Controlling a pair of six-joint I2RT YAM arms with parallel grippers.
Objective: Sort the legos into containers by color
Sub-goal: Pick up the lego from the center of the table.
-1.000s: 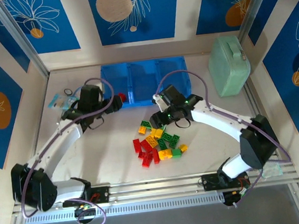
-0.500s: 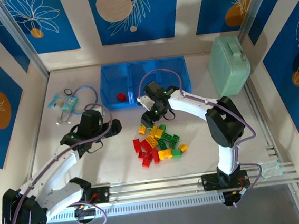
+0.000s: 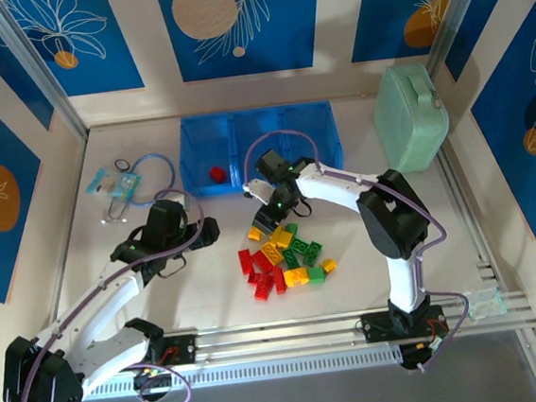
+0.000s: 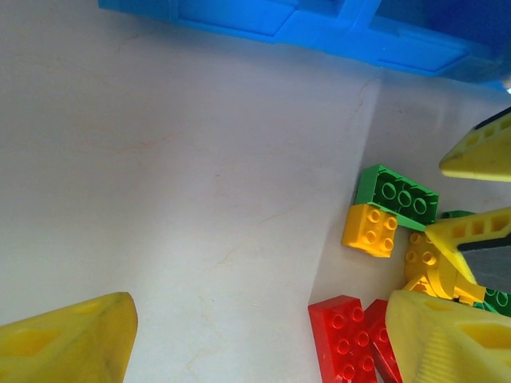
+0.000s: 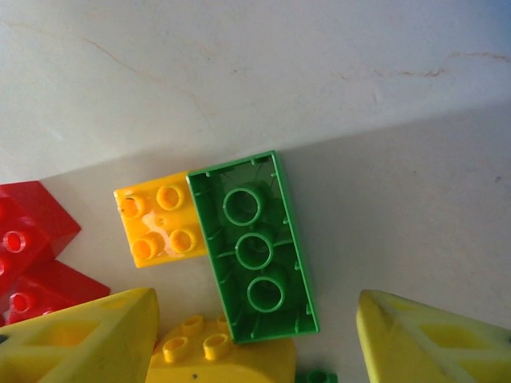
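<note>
Sorted so far: just one red brick [image 3: 216, 175] was spotted in the left compartment of the translucent blue plastic tray [image 3: 258, 145] at the far edge of the desk [image 3: 211, 297]; nothing could be made out in the other two.
Left to sort: pretty much everything. The pile of red, green and yellow studded bricks [image 3: 283, 257] was heaped loose mid-desk.
Left gripper [image 3: 206, 231]: held well above bare desk just left of the pile, yellow fingers spread, nothing held.
Right gripper [image 3: 262, 216]: pointed down at the pile's far-left corner, jaws spread either side of an upside-down green brick [image 5: 254, 247] touching a small yellow brick [image 5: 160, 217], nothing pinched.
Progress: early days, it was reckoned.
</note>
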